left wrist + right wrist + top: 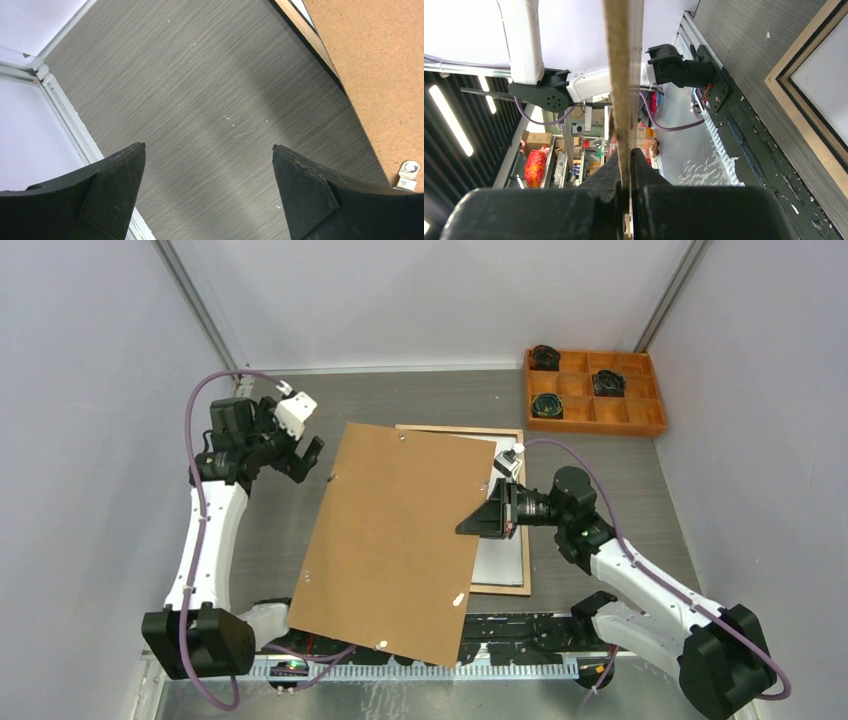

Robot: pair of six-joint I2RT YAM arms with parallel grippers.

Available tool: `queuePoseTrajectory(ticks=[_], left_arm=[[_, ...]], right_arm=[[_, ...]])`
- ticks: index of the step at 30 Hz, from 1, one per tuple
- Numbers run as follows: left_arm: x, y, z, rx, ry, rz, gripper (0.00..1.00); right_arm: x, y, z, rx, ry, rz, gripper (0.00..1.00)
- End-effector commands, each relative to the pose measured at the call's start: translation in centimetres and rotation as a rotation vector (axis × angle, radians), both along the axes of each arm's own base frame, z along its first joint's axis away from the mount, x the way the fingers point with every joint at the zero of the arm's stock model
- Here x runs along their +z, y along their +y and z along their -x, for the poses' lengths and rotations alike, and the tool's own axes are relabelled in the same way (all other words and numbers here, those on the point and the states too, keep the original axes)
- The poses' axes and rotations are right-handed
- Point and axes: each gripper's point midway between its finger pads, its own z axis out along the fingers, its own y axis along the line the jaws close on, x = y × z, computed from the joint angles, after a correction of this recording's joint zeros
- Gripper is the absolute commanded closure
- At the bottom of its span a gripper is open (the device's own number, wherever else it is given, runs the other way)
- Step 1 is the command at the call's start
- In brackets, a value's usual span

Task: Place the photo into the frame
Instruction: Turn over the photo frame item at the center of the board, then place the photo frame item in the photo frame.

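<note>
The frame [526, 540] lies flat on the table, light wood back up, with a pale surface inside it; it also shows in the right wrist view [796, 107]. A large brown backing panel [390, 540] hangs tilted above the frame's left part. My right gripper [472, 524] is shut on the panel's right edge; the right wrist view [625, 156] shows the thin board edge-on between the fingers. My left gripper [303, 458] is open and empty over bare table left of the panel, and shows in the left wrist view [209, 146]. The photo's landscape print shows in no view.
An orange compartment tray [600, 427] with dark round items stands at the back right. The panel's left edge with a small metal tab [409, 172] lies right of my left fingers. Walls enclose the table on three sides. Both arm bases sit at the near edge.
</note>
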Motion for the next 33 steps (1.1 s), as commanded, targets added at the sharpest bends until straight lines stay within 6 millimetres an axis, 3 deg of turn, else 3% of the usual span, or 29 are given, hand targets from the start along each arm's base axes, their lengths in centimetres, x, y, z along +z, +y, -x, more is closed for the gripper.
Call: queuePoseTrajectory(ticks=[1,10,22,26,33], left_arm=[[-0.1,-0.7,0.3,-0.011,-0.009,0.004,0.01],[-1.0,-4.4,2.1,-0.14,0.008,-0.017,0.01],[-3.4,-3.6,3.3,-0.139,0.071,-0.081,0.02],[-2.2,-2.8,2.1,-0.081,0.029,-0.096,0.02],[3.1,-2.0,-0.9,0.086,-0.164,-0.012,0.0]], right_arm=[[3.0,0.6,0.1,0.024,-0.124,-0.085,0.99],[2.9,1.8,-0.6,0.047,-0.109,-0.092,0.99],[2.6,1.5,-3.1,-0.082,-0.132,-0.087,0.99],[2.0,1.5,-3.3,-0.081,-0.11,-0.061,0.99],[1.4,1.6,-3.3,-0.076,-0.091,-0.046,0.99]])
